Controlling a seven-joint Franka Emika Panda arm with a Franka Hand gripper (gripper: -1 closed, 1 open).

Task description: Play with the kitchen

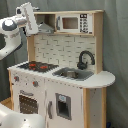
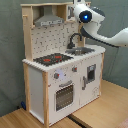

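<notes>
The kitchen (image 1: pixel 65 90) is a white and light-wood toy unit that fills both exterior views. It has a black-red stovetop (image 1: pixel 37 65), a silver sink (image 1: pixel 72 74), a black faucet (image 1: pixel 85 59), a windowed oven door (image 1: pixel 28 104), knobs (image 1: pixel 35 83), a grey hood (image 1: pixel 45 27) and a microwave (image 1: pixel 75 22). My gripper (image 1: pixel 28 19) hangs at the kitchen's top corner, beside the hood, holding nothing that I can see. In the second exterior view the kitchen (image 2: pixel 45 95) stands on wooden boards, and my arm (image 2: pixel 87 17) reaches in above the sink (image 2: pixel 80 50) and faucet (image 2: pixel 75 39).
A grey curtain (image 1: pixel 117 50) hangs behind the kitchen. A wooden floor (image 2: pixel 105 110) lies in front of it. Part of my arm (image 1: pixel 15 120) shows at the first exterior view's lower left. A dark dispenser panel (image 2: pixel 90 72) sits on the cabinet door.
</notes>
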